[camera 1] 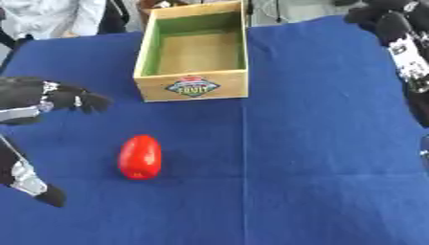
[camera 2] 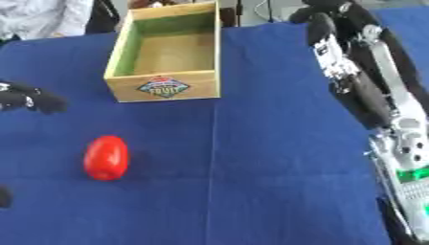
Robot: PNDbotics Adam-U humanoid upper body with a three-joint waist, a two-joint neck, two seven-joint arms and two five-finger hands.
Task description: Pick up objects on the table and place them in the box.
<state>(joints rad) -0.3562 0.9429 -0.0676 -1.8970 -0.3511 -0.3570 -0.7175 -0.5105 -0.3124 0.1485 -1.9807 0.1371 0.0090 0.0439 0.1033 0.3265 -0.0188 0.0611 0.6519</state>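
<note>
Red oval obj (camera 1: 139,157) lies on blue tabletop (camera 1: 318,158), front-left, on its own, nothing touching it. Left eye view: wooden box (camera 1: 194,50) w/ green inner walls sits well beyond it at far centre, open top, label on near face. Left hand (camera 1: 63,98) at left edge, left of box and red obj but apart from both, fingers spread, holding nothing. Right eye view: right hand (camera 2: 322,16) along right side, right of box, seen only from behind; can't tell its finger state.
</note>
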